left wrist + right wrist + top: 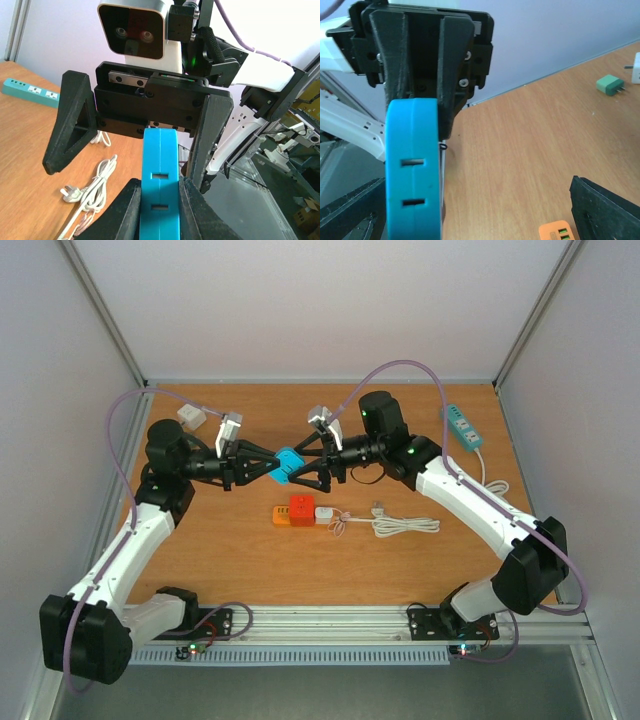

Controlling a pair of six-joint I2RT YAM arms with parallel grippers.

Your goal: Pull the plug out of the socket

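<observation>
Jaws first: the left jaws are clamped tight on one end of the blue block and hold it in the air over the middle of the bench, clear of the wood. The right jaws are spread as wide as they go, with the block's far end sitting between them. As far as I can see they aren't touching it.

My read is that the right side is lining up its grip to take the block over from the left. I honestly can't tell where plug ends and socket begins on this thing. All I get is a seam running down its length and two slots on one face.

What I'd do here:
- Recentre first. In the left wrist view the block sits nearer one right finger than the other, so closing now would shove it sideways.
- Get the pads onto the flat faces, not the rounded edge.
- Stay off the left fingers, which already cover a fair bit of the block.
- After the handover, pull straight along the long axis with no twist, or I'd guess the pins bind.
- The left side just holds firm. If it slips, the whole block goes with the right arm.

The orange socket, white cable and teal strip lie on the bench, well apart from all this.
</observation>
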